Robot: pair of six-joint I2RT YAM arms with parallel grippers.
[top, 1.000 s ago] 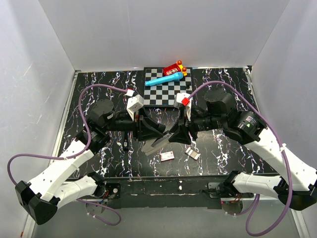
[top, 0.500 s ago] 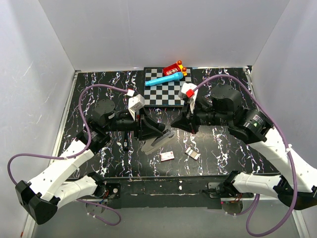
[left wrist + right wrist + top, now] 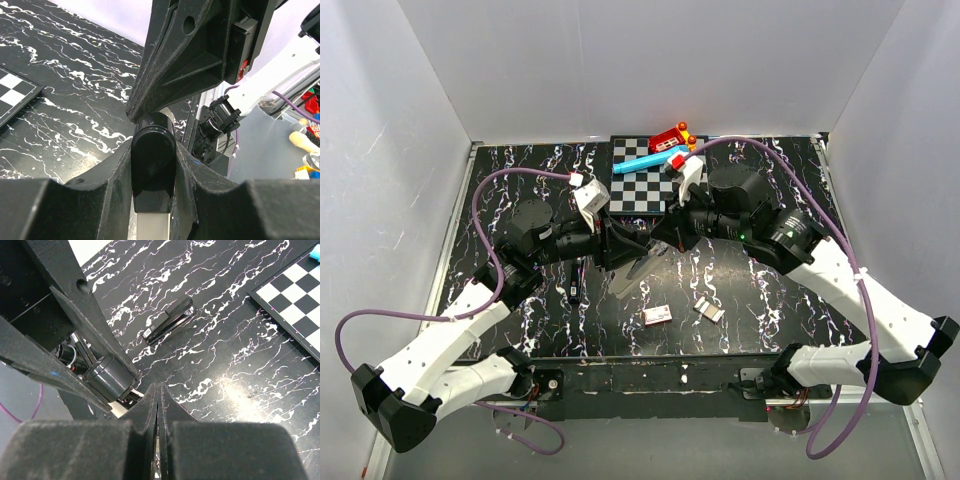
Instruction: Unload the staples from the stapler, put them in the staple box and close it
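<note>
Your left gripper has its fingers partly closed around the dark rear end of the stapler, just left of centre in the overhead view. It seems to hold the stapler clear of the table, most likely to keep it steady and within reach of the other arm. Your right gripper is pressed fully shut with nothing visible between its fingers. It sits right above the stapler's end in the left wrist view, and the shut fingers make a narrow tip, probably for pushing or prying at the magazine. A strip of staples lies on the table at lower centre, near a white-and-red box. A second ago the right gripper stood half open, lower and to the stapler's right. It has since swung up and left and closed; the left grip, strip and box are unchanged.
</note>
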